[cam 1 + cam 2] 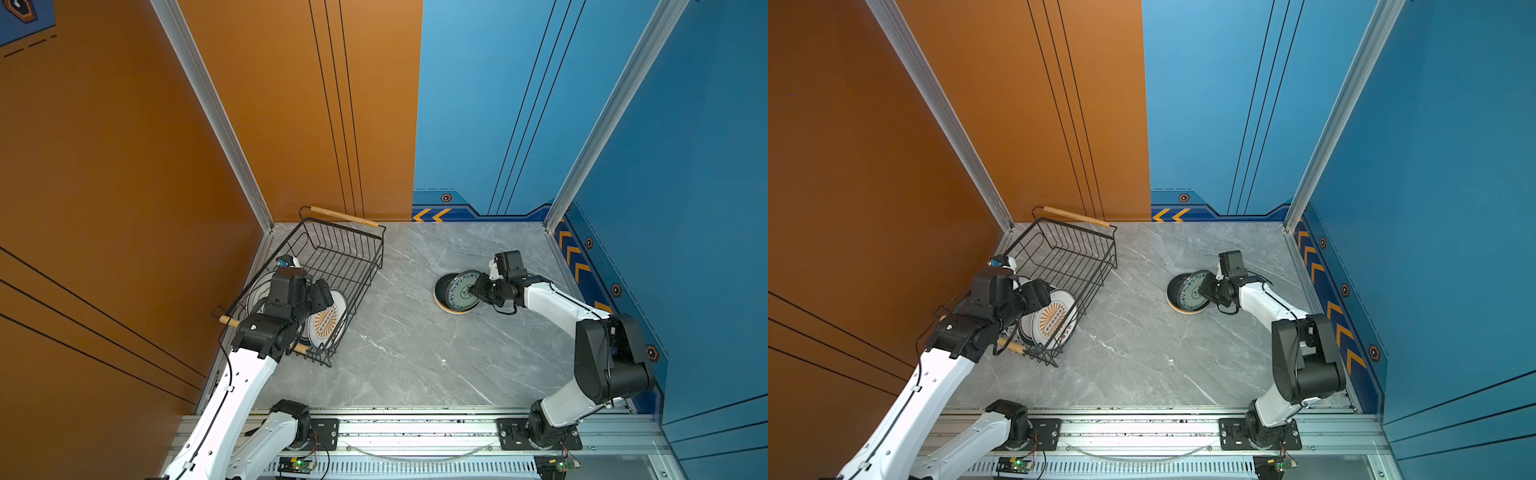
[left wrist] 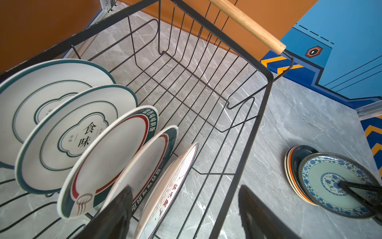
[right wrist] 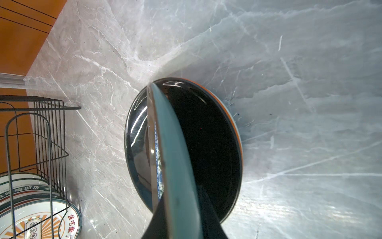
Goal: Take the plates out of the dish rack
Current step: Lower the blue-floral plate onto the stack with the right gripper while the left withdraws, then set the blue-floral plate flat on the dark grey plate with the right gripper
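While our left fingers [image 2: 115, 217] stand spread wide, the nearest plate [image 2: 169, 190] stands on edge between them, rim along the gap; whether they touch it we cannot tell. Four more lean behind it in the rack [image 2: 268, 75], along the bench's [image 1: 415, 353] left edge. Our right gripper [image 1: 473, 289] pinches a teal plate [image 1: 459, 291], tilted over the stack [image 1: 440, 286].

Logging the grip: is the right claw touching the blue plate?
Touching. The right wrist view shows the fingers of the right claw against both faces of the tilted blue plate.
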`<control>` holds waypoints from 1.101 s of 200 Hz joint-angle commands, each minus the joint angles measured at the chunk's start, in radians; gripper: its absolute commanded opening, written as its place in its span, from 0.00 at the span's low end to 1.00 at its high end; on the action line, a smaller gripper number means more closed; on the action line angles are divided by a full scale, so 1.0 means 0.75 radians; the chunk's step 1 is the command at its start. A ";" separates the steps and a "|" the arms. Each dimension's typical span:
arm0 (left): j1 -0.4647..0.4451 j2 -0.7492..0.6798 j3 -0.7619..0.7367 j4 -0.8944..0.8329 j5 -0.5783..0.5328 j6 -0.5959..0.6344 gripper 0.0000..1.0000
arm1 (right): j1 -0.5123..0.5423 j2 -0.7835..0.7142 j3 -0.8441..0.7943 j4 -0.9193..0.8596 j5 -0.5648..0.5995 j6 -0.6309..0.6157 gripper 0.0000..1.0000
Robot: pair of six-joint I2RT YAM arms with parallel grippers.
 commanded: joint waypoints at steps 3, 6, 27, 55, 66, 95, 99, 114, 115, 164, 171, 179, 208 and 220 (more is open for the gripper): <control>0.020 -0.001 -0.017 0.011 0.064 -0.024 0.84 | 0.006 0.013 0.032 0.008 0.023 0.002 0.24; 0.021 -0.001 -0.018 0.010 0.067 -0.024 0.84 | 0.007 0.013 0.032 0.006 0.024 0.001 0.24; 0.020 -0.010 -0.017 0.011 0.066 -0.018 0.85 | 0.007 0.016 0.037 -0.019 0.047 -0.014 0.32; 0.022 -0.039 -0.017 0.021 0.064 -0.024 0.98 | 0.011 0.016 0.042 -0.053 0.072 -0.036 0.40; 0.021 -0.048 -0.014 0.021 0.086 -0.012 0.98 | 0.013 0.016 0.045 -0.066 0.083 -0.044 0.41; 0.021 -0.053 -0.001 0.011 0.079 -0.011 0.98 | 0.026 0.025 0.060 -0.110 0.129 -0.066 0.46; 0.022 -0.053 -0.001 0.009 0.078 -0.017 0.98 | 0.029 0.027 0.064 -0.115 0.135 -0.069 0.47; 0.024 -0.042 0.000 -0.001 0.087 -0.045 0.98 | 0.042 0.038 0.076 -0.134 0.158 -0.080 0.54; 0.024 -0.039 0.000 -0.002 0.088 -0.047 0.98 | 0.043 0.038 0.075 -0.134 0.159 -0.080 0.54; 0.028 0.069 0.056 -0.050 0.226 -0.077 0.98 | 0.092 0.097 0.145 -0.212 0.240 -0.116 0.64; 0.028 0.079 0.067 -0.060 0.234 -0.061 0.98 | 0.103 0.105 0.158 -0.234 0.268 -0.126 0.65; 0.027 0.084 0.071 -0.060 0.221 -0.052 0.98 | 0.115 0.115 0.172 -0.253 0.296 -0.133 0.66; 0.023 0.039 0.068 -0.050 0.167 0.036 0.98 | 0.148 0.137 0.202 -0.301 0.372 -0.155 0.69; 0.024 0.001 0.060 -0.051 0.133 0.065 0.98 | 0.160 0.148 0.214 -0.318 0.402 -0.164 0.71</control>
